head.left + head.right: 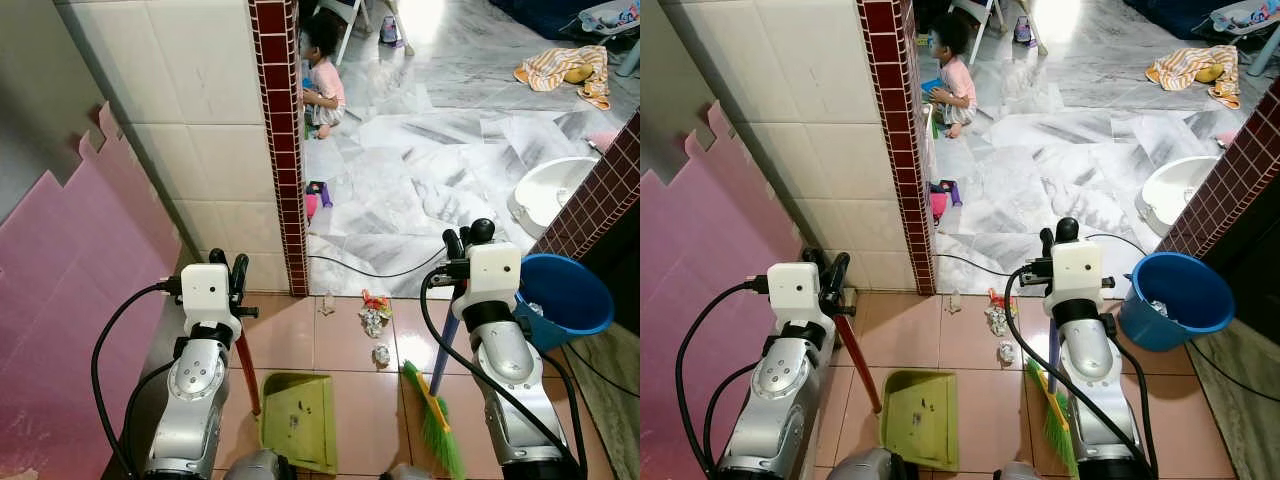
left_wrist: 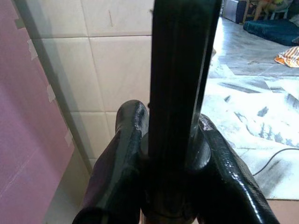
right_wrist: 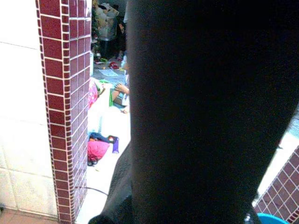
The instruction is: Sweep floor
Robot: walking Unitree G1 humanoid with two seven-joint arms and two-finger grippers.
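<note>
Two head cameras look steeply down at the pink tiled floor (image 1: 340, 340); both wrist cameras sit very close behind dark handles, the left facing the white-tiled wall, the right the maroon-tiled pillar (image 3: 63, 107).

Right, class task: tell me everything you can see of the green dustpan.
The dustpan is a flat, olive-green plastic scoop lying on the pinkish floor tiles, its tray speckled with dark dirt. A long dark-red handle rises from the middle of its left side, tilted, up to the left gripper, whose black fingers are shut around it. Its open edge faces the broom, without touching it. The broom stands apart on its right.
</note>
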